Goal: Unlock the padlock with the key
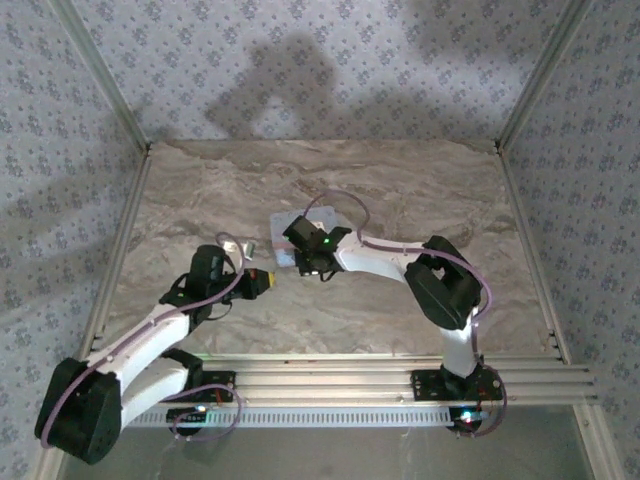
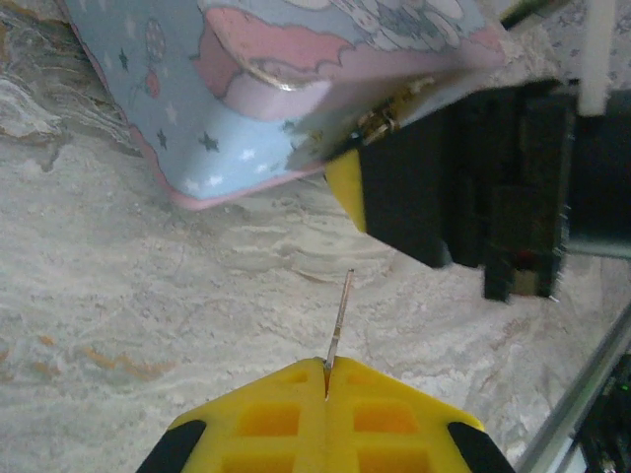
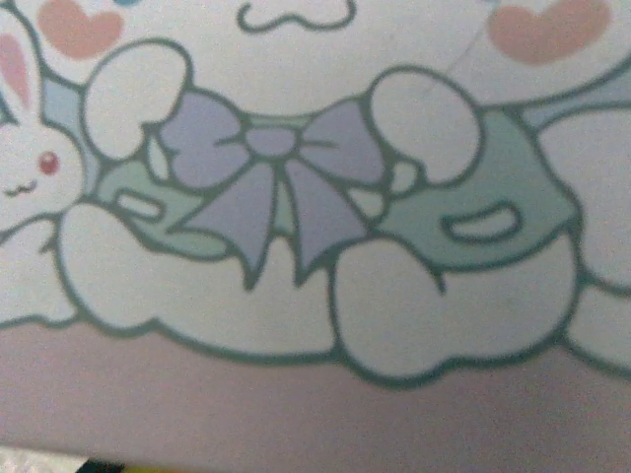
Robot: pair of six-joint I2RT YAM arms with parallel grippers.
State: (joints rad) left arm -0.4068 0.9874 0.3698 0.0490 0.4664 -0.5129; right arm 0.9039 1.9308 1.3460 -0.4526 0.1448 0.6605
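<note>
Just beyond the left hand, which pinches the key, the padlock is at the tin's edge, at the right gripper's fingers.

We see a left arm and a right arm of white links and black joints, trailing lilac cables; the left gripper has yellow fingers

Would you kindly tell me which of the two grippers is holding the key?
The left gripper: the thin key juts from between its shut yellow fingers, while the right gripper sits at the cartoon tin.
</note>
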